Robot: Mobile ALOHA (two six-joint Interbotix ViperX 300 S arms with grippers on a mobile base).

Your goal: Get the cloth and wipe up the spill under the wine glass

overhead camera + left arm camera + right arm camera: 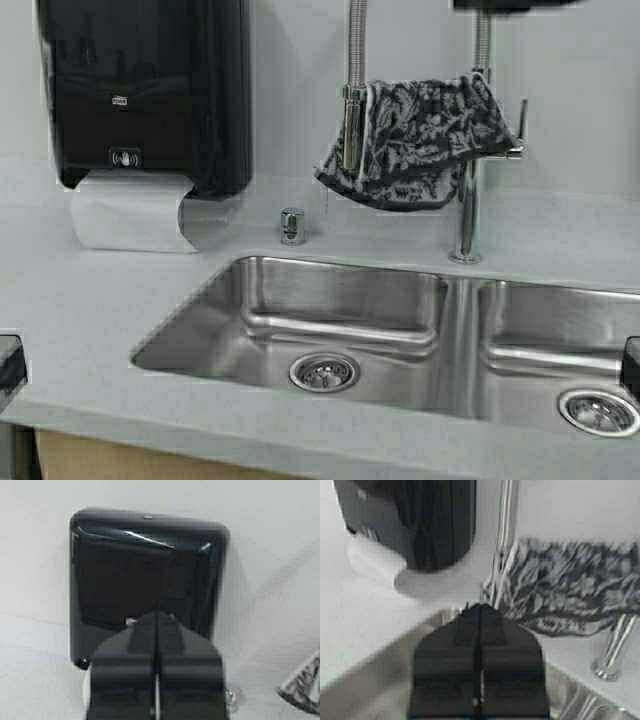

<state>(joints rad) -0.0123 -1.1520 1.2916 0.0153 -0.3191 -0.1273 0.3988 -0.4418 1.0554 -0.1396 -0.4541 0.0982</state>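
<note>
Grey countertop surrounds a steel double sink, with the left gripper and right gripper both closed and empty up near the wall. Farther back, the cloth hangs draped over the faucet, beside a black paper towel dispenser on the wall.

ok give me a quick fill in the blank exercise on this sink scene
1. The cloth hangs over the ____, above the counter behind the sink.
2. The sink has ____ basins, each with a round drain.
3. White paper hangs from the black ____ on the wall, at the robot's left.
4. The left gripper and the right gripper both have their jaws ____.

Missing words: faucet; two; dispenser; shut
</note>
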